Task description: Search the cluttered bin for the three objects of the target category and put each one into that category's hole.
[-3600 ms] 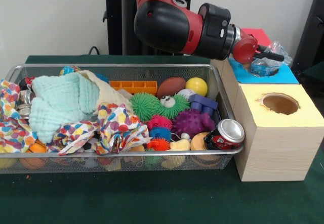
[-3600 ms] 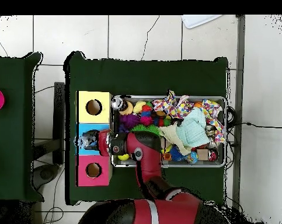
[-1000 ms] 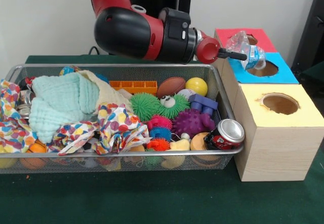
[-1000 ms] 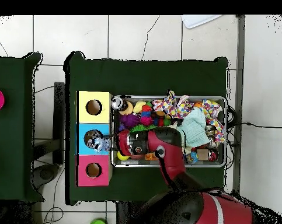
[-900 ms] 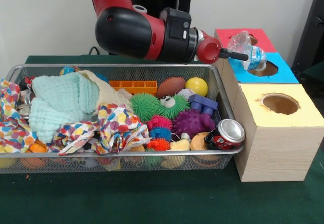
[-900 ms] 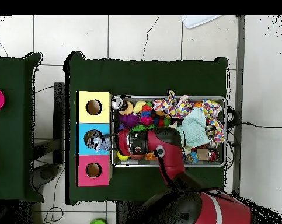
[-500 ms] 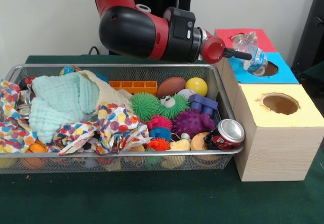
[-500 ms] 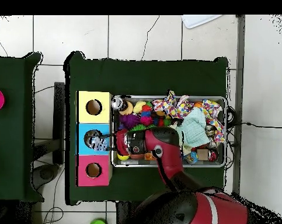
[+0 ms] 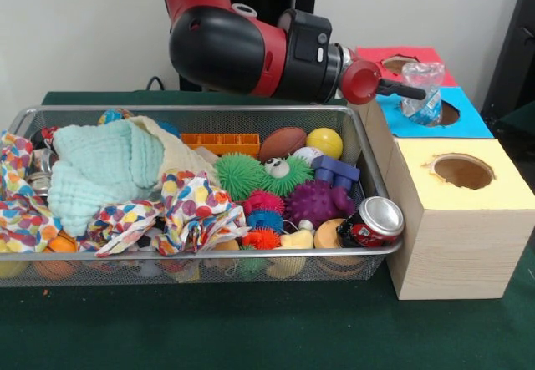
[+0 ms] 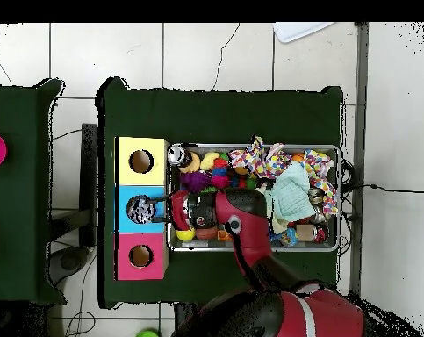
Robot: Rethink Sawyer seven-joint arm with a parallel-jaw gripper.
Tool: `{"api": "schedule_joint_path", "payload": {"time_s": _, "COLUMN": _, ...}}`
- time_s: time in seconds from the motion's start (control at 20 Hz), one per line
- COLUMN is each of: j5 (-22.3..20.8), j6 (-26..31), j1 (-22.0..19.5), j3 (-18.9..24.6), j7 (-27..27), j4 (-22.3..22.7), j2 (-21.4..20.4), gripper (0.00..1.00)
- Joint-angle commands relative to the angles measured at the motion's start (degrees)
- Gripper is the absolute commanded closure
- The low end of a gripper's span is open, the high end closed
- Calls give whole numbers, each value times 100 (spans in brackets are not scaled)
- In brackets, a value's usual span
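Gripper point(image 9: 407, 92) was open at a crumpled clear plastic bottle point(image 9: 420, 90), black fingers just against its upper part. Bottle rested in the hole in the blue box point(image 9: 472, 124), the middle one of three. Long axis close to vertical in the front view, slightly tilted, blue-labelled lower end pointing down into the hole; which end is the cap I couldn't tell. In the overhead view the bottle point(image 10: 141, 209) sat right over the blue box's opening, gripper point(image 10: 159, 209) reaching to it from the bin side.

Versus one second earlier: the bottle was then lying more slanted, nearer the bin-side edge of the blue box and partly in front of the red box point(image 9: 422, 54). It has since swung closer to upright and shifted further over the blue hole. The arm's wrist moved the same way, towards the boxes.

Yellow box point(image 9: 493, 188) nearest the camera, hole open. Wire bin point(image 9: 364, 149) unchanged: mint cloth point(image 9: 104, 169), dotted cloth point(image 9: 196, 205), spiky purple ball point(image 9: 318, 201), green spiky ball point(image 9: 238, 174), yellow ball point(image 9: 324, 142), red can point(image 9: 373, 222) against the bin's corner by the yellow box.
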Motion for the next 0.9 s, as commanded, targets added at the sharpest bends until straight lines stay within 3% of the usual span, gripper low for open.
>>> {"api": "schedule_joint_path", "payload": {"time_s": 0.05, "j5": 823, "j6": -782, "j1": 203, "j3": 492, "j7": 207, "j4": -90, "j2": -123, "gripper": 0}}
{"api": "schedule_joint_path", "payload": {"time_s": 0.3, "j5": 980, "j6": -840, "j1": 316, "j3": 493, "j7": 215, "j4": -337, "j2": 81, "gripper": 0}}
{"api": "schedule_joint_path", "payload": {"time_s": 0.45, "j5": 1057, "j6": -802, "j1": 376, "j3": 416, "j7": 177, "j4": -241, "j2": 16, "gripper": 0}}
{"api": "schedule_joint_path", "payload": {"time_s": 0.9, "j5": 655, "j6": -868, "j1": 294, "j3": 226, "j7": 147, "j4": -573, "j2": 327, "gripper": 0}}
